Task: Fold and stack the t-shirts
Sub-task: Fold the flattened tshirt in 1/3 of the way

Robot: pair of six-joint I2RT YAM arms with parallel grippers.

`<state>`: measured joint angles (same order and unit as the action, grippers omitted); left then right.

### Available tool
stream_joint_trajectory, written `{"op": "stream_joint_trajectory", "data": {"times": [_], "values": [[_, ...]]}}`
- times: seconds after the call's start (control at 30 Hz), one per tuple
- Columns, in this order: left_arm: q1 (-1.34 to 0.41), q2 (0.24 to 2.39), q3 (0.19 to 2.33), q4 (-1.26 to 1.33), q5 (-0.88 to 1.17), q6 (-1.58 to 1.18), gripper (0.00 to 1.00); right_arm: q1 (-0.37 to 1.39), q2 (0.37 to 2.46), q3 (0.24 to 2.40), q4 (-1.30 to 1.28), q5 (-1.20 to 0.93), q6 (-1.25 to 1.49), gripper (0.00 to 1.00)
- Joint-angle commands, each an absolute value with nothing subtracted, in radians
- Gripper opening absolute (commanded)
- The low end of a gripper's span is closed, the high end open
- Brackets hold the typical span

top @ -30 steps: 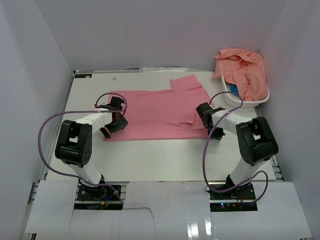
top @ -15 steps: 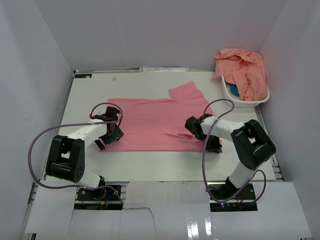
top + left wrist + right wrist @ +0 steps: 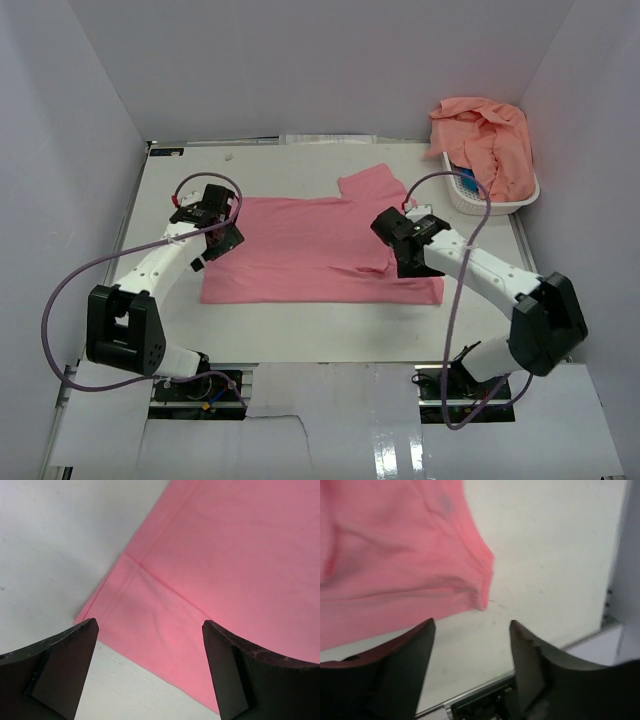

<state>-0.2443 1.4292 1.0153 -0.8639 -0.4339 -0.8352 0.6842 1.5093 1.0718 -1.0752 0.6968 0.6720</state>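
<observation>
A rose-pink t-shirt (image 3: 310, 245) lies spread flat across the middle of the table, one sleeve (image 3: 375, 185) pointing toward the back. My left gripper (image 3: 212, 248) hovers open over its left edge. In the left wrist view the left gripper (image 3: 149, 625) shows a seam and hem of the t-shirt (image 3: 225, 565) between its fingers, which hold nothing. My right gripper (image 3: 408, 258) is over the shirt's right side, open. In the right wrist view the right gripper (image 3: 471, 623) is above bare table, just short of the t-shirt's corner (image 3: 395, 555). More salmon t-shirts (image 3: 490, 135) are heaped in the basket.
The white slotted basket (image 3: 500, 205) stands at the back right corner, against the right wall. White walls close in the table on three sides. The table's near right edge (image 3: 485, 690) shows just below the right gripper. Purple cables loop off both arms.
My right gripper has opened and let go of the t-shirt, whose near right corner now lies flat farther out. The left arm has reached farther back along the shirt's left edge, still open.
</observation>
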Motion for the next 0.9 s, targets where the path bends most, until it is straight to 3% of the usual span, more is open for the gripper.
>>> {"op": "stream_joint_trajectory", "data": {"times": [0.0,0.07,0.13,0.17,0.2,0.47,0.87], "values": [[-0.261,1.371,1.107,-0.877,-0.398,-0.755,0.96,0.69,1.344,1.071,-0.741,0.536,0.474,0.61],[-0.296,1.367,1.137,-0.876,-0.382,-0.753,0.96,0.69,1.324,1.06,-0.677,0.487,0.447,0.49],[-0.369,1.35,1.144,-0.862,-0.371,-0.774,0.96,0.687,1.351,1.074,-0.641,0.443,0.425,0.45],[-0.392,1.345,1.143,-0.851,-0.361,-0.778,0.96,0.687,1.368,1.083,-0.635,0.425,0.42,0.37],[-0.431,1.345,1.141,-0.832,-0.33,-0.782,0.96,0.686,1.409,1.097,-0.627,0.398,0.411,0.36],[-0.551,1.387,1.04,-0.721,-0.27,-0.844,0.96,0.683,1.561,1.089,-0.509,0.275,0.407,0.44],[-0.557,1.434,1.017,-0.699,-0.307,-0.842,0.96,0.681,1.64,1.059,-0.479,0.259,0.411,0.52]]}}
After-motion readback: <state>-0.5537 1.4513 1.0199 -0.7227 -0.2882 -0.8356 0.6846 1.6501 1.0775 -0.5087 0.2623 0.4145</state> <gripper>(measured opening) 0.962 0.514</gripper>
